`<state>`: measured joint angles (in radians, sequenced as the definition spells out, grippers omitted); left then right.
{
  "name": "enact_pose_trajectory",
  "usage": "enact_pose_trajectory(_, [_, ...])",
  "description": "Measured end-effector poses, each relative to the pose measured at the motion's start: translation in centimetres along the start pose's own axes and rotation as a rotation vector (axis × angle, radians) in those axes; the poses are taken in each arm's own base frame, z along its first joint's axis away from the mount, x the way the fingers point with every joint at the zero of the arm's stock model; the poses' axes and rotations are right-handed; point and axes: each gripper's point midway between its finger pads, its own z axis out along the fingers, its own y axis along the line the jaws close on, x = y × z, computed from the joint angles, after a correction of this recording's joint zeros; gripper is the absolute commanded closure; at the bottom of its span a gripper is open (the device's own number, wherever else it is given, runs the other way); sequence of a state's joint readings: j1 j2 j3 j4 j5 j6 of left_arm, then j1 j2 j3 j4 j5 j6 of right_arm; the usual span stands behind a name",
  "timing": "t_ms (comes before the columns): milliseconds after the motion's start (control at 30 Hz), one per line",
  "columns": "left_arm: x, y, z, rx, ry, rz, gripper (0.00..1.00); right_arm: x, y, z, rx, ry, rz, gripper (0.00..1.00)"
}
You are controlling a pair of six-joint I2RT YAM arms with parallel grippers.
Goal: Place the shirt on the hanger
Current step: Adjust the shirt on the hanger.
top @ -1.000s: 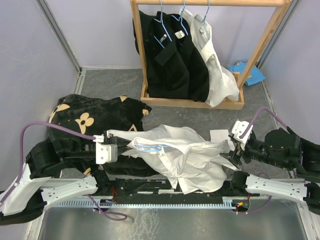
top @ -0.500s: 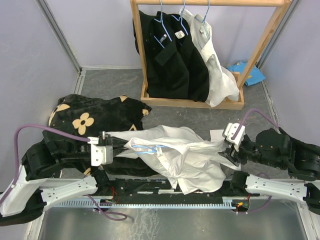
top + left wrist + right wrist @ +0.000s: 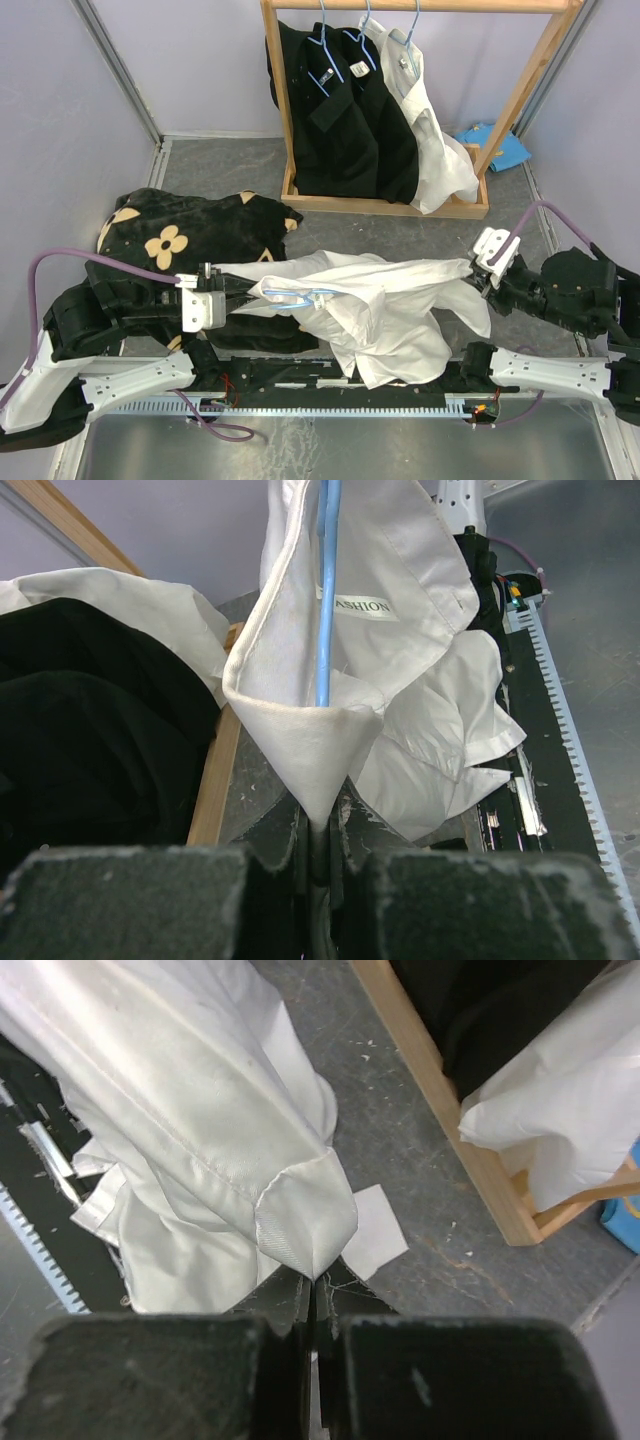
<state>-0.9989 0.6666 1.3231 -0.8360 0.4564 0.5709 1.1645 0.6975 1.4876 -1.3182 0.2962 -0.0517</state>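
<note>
The white shirt (image 3: pixel 385 315) lies crumpled between the two arms, its upper edge stretched taut from one gripper to the other. The light-blue wire hanger (image 3: pixel 298 294) sits inside the shirt's collar end. In the left wrist view the hanger (image 3: pixel 326 600) runs down into a fold of the shirt (image 3: pixel 310 740) beside a neck label. My left gripper (image 3: pixel 320 825) is shut on the tip of that fold. My right gripper (image 3: pixel 316 1286) is shut on a folded corner of the shirt (image 3: pixel 300 1220), seen in the top view as the right gripper (image 3: pixel 478 277) at the shirt's right end.
A wooden clothes rack (image 3: pixel 522 95) at the back holds black shirts (image 3: pixel 340 120) and another white shirt (image 3: pixel 435 140) on hangers. A black cloth with tan flowers (image 3: pixel 165 238) lies at the left. A small white paper (image 3: pixel 378 1228) lies on the grey floor. A blue item (image 3: pixel 498 146) sits behind the rack.
My right gripper has shut on the shirt's corner and drawn it to the right, pulling the upper edge taut. My left gripper shifted slightly left early on and still holds its fold.
</note>
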Motion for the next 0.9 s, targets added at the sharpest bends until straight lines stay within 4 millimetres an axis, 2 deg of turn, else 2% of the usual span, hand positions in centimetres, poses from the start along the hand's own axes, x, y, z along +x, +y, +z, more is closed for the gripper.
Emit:
enact_pose_trajectory(200, [-0.1,0.0,-0.2,-0.004,-0.004,0.002,0.97,-1.0,-1.3,0.0,0.061,0.027,-0.039,0.99])
enact_pose_trajectory(233, [-0.1,0.0,-0.2,-0.005,-0.005,0.003,0.97,-0.9,-1.3,0.1,0.061,0.034,-0.043,0.95])
enact_pose_trajectory(267, [-0.2,0.0,-0.3,-0.006,-0.006,0.004,0.97,-0.8,-1.3,0.1,0.060,0.043,-0.046,0.85])
enact_pose_trajectory(300, [-0.2,0.0,-0.3,-0.008,-0.007,0.005,0.97,-0.7,-1.3,0.1,0.059,0.049,-0.048,0.64])
enact_pose_trajectory(333, [-0.2,0.0,-0.4,-0.010,-0.008,0.005,0.97,-0.5,-1.3,0.2,0.057,0.060,-0.053,0.55])
enact_pose_trajectory(467, [-0.3,0.0,-0.6,-0.018,-0.011,0.009,0.97,0.5,-1.2,0.0,0.049,0.108,-0.069,0.39])
enact_pose_trajectory(533, [-0.3,0.0,-0.6,-0.019,-0.012,0.009,0.97,0.3,-1.2,-0.4,0.039,0.113,-0.077,0.34])
enact_pose_trajectory(667, [-0.3,0.0,-0.7,-0.019,-0.013,0.010,0.97,-1.4,-1.2,-1.5,0.011,0.048,-0.074,0.24])
enact_pose_trajectory(900, [-0.5,0.1,-0.8,-0.023,-0.020,0.013,0.97,-4.1,0.9,-2.5,-0.125,-0.121,-0.066,0.20])
